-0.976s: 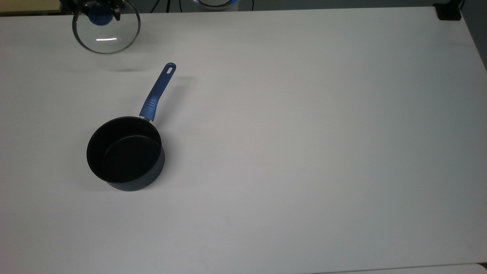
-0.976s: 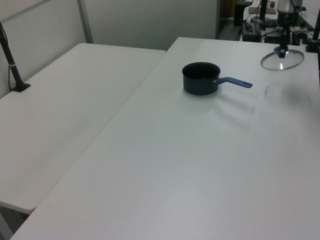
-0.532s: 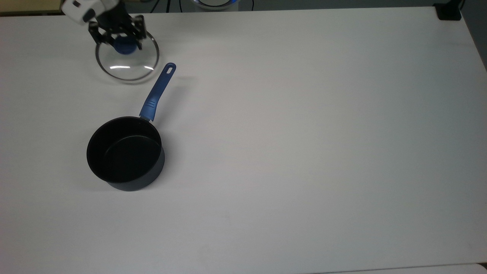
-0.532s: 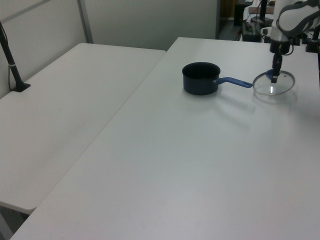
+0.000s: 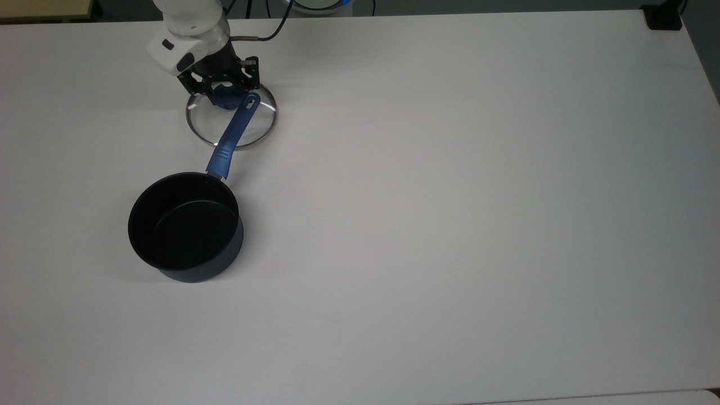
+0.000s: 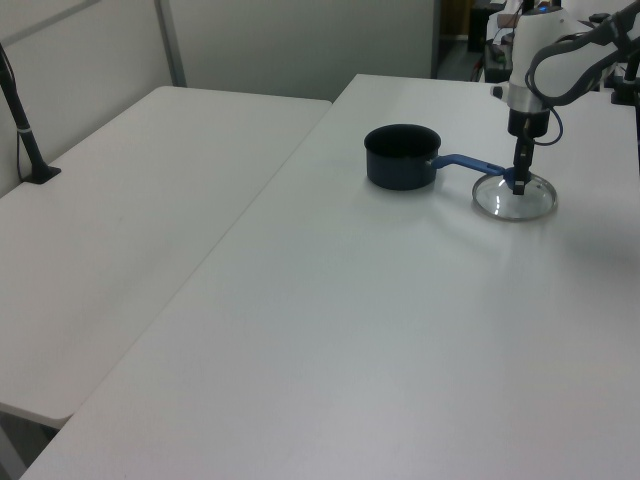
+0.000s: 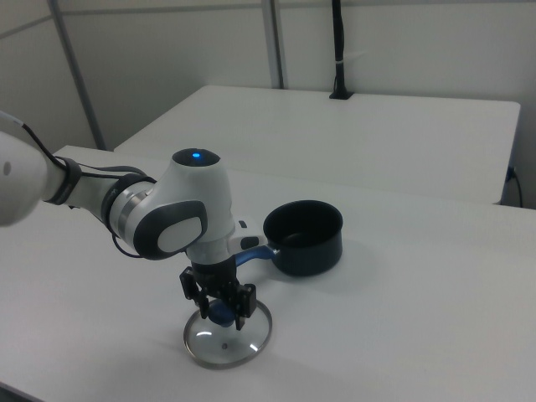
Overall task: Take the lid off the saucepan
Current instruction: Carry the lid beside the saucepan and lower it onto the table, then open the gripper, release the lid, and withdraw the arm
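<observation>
Jaws [image 5: 227,90] [image 6: 520,182] [image 7: 220,311] have opened around the blue knob of the lid [image 5: 253,126] [image 6: 513,200] [image 7: 228,342], one finger on each side of it, as the right view shows most plainly. The glass disc is level below them, low down by the counter [image 5: 450,197] [image 6: 380,330] [image 7: 402,335]; whether its rim touches the surface cannot be told. In the top view the lid sits at the far left of the counter, and the far end of the blue handle crosses in front of the disc. The saucepan [image 5: 185,228] [image 6: 401,156] [image 7: 305,237] stands open and uncovered, nearer than the lid in the top view, its black inside bare, its handle pointing toward the lid.

Part of the knob is hidden by the jaws in the top view, and the white arm covers the lid's far edge there. In the left view the knob is small but can be made out. The lettering on the glass cannot be read.

Against the picture of a second ago, the lid has travelled toward the top view's right and nearer, from the counter's far left edge to the handle's tip, and has come lower in the left view. The saucepan has not shifted.
</observation>
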### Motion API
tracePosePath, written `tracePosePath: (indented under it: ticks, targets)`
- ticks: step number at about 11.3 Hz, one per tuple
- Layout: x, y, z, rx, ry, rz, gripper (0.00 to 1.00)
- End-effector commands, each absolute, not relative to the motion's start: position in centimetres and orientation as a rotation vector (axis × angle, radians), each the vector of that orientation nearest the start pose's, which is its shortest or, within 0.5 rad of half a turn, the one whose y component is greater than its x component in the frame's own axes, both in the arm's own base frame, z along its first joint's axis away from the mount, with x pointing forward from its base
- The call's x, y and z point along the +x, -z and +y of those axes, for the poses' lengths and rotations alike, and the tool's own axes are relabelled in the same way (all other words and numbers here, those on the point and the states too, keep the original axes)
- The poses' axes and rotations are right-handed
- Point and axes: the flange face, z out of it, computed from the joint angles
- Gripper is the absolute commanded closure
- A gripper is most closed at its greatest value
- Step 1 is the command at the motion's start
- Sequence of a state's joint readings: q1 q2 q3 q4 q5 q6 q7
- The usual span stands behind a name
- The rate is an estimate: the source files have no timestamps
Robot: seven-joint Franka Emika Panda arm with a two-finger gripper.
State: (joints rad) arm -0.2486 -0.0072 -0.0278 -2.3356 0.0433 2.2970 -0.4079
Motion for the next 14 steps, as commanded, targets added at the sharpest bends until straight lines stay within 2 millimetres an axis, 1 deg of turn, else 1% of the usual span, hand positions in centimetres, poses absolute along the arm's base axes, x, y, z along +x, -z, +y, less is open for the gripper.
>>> tracePosePath:
  ticks: [1, 3, 4, 5, 6, 7, 8, 9, 10, 11, 12, 13, 14]
  targets:
    - [48.2, -35.9, -15.6, -3.094, -0.07, -0.1, 0.0]
    - [48.3, -39.2, -17.1, -3.084, -0.112, -0.093, 0.0]
    - [47.8, -41.4, -18.7, -3.079, -0.113, -0.13, 0.0]
    - [47.4, -44.3, -20.5, -3.079, -0.098, -0.124, 0.0]
    - [47.0, -47.4, -22.1, -3.071, -0.092, -0.065, 0.0]
    - [47.4, -50.8, -22.3, -3.074, -0.07, -0.05, 0.0]
    - [48.2, -54.6, -22.0, -3.068, -0.005, 0.073, 0.0]
    - [49.4, -57.9, -20.6, -3.047, 0.06, 0.282, 0.0]
    - [51.1, -59.6, -16.9, -3.055, 0.099, 0.389, 0.0]
    - [52.0, -61.2, -14.2, -3.054, 0.126, 0.471, 0.0]
    - [52.2, -61.9, -11.9, -3.047, 0.103, 0.51, 0.0]
    - [52.4, -62.9, -9.7, -3.051, 0.063, 0.47, 0.0]
    - [52.5, -63.0, -7.2, -3.077, 0.039, 0.4, 0.0]
